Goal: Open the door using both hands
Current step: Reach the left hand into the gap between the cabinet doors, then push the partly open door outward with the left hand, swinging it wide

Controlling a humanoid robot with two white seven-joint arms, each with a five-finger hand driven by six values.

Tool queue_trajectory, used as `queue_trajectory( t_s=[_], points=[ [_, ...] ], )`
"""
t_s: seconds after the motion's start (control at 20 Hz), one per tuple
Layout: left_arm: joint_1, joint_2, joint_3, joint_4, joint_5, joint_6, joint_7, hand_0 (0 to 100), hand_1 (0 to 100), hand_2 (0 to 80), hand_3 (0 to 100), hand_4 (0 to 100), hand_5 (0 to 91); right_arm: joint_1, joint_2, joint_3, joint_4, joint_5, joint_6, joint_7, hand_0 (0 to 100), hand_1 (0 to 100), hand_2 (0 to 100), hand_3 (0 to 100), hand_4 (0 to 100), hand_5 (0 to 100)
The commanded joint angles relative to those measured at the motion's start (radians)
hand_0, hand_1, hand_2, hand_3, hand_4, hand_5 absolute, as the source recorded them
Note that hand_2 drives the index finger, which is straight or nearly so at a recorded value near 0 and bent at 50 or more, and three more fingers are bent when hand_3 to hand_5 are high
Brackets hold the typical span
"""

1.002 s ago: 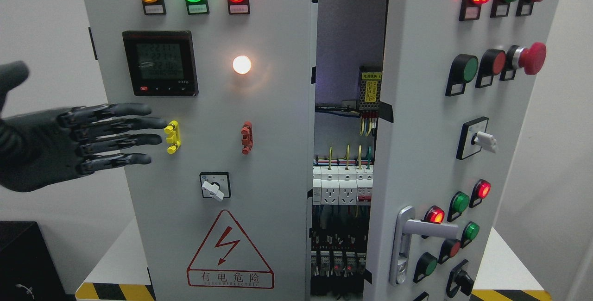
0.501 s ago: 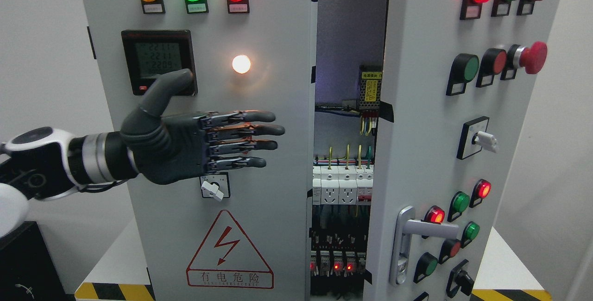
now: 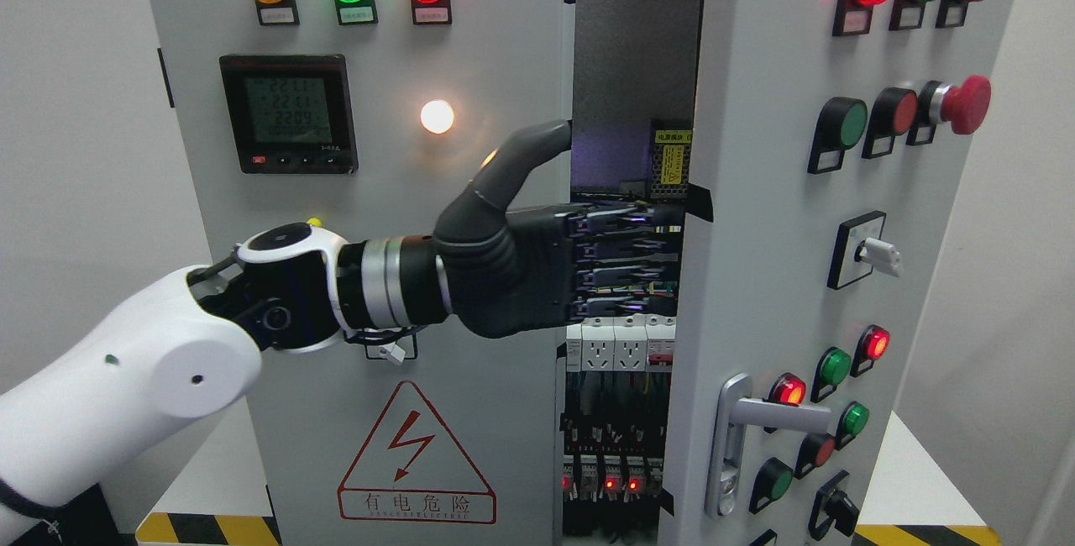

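Note:
The grey electrical cabinet has two doors. The left door (image 3: 470, 50) looks closed. The right door (image 3: 756, 218) stands ajar, leaving a dark gap (image 3: 634, 59) between them. My left hand (image 3: 617, 218) reaches across the left door into that gap at mid height. Its fingers (image 3: 621, 256) are stretched out straight, and their tips pass out of sight behind the right door's inner edge. The thumb (image 3: 525, 155) points up along the left door's edge. The hand holds nothing that I can see. The right door's silver lever handle (image 3: 739, 428) sits low, untouched.
Inside the gap are white breakers (image 3: 617, 344), wiring and a yellow-labelled module (image 3: 672, 161). Both doors carry lamps, buttons and rotary switches, including a red mushroom button (image 3: 966, 105). The cabinet stands on a white floor with a yellow-black striped edge (image 3: 201, 527).
My left arm has swept right across the left door, from beside the cabinet's left edge into the gap. The fingers have stayed straight. The doors have not moved.

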Motion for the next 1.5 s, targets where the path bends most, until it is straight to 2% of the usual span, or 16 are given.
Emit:
queue_trajectory(
  t_s=[0.0, 0.15, 0.35, 0.45, 0.55, 0.9, 1.1, 1.35, 1.45],
  points=[
    [-0.001, -0.292, 0.039, 0.002, -0.040, -0.002, 0.105, 0, 0, 0.0, 0, 0, 0.0, 0.001, 0.000, -0.034, 0.000, 0.000, -0.001, -0.001, 0, 0, 0, 0, 0, 0],
    [-0.004, -0.318, 0.037, -0.016, -0.079, -0.002, 0.231, 0, 0, 0.0, 0, 0, 0.0, 0.001, 0.000, -0.034, 0.000, 0.000, -0.001, -0.001, 0, 0, 0, 0, 0, 0],
    [-0.036, -0.335, 0.023, -0.064, -0.077, -0.013, 0.343, 0, 0, 0.0, 0, 0, 0.0, 0.000, 0.000, -0.034, 0.000, 0.000, -0.001, -0.001, 0, 0, 0, 0, 0, 0],
    [-0.036, -0.373, 0.022, -0.098, -0.077, -0.013, 0.418, 0, 0, 0.0, 0, 0, 0.0, 0.000, 0.000, -0.034, 0.000, 0.000, -0.001, -0.001, 0, 0, 0, 0, 0, 0],
    [-0.036, -0.430, 0.022, -0.102, -0.079, -0.013, 0.463, 0, 0, 0.0, 0, 0, 0.0, 0.000, 0.000, -0.034, 0.000, 0.000, -0.001, -0.001, 0, 0, 0, 0, 0, 0],
    [-0.033, -0.582, -0.024, -0.023, -0.126, -0.023, 0.480, 0, 0, 0.0, 0, 0, 0.0, 0.000, 0.000, -0.034, 0.000, 0.000, 0.001, -0.001, 0, 0, 0, 0, 0, 0],
    [-0.030, -0.656, -0.087, 0.042, -0.128, -0.097, 0.480, 0, 0, 0.0, 0, 0, 0.0, 0.000, 0.000, -0.034, 0.000, 0.000, -0.001, -0.001, 0, 0, 0, 0, 0, 0],
    [-0.036, -0.685, -0.167, 0.128, -0.117, -0.213, 0.480, 0, 0, 0.0, 0, 0, 0.0, 0.000, 0.000, -0.034, 0.000, 0.000, -0.001, -0.001, 0, 0, 0, 0, 0, 0],
    [-0.036, -0.685, -0.181, 0.134, -0.117, -0.227, 0.480, 0, 0, 0.0, 0, 0, 0.0, 0.000, 0.000, -0.034, 0.000, 0.000, -0.001, -0.001, 0, 0, 0, 0, 0, 0]
  ],
)
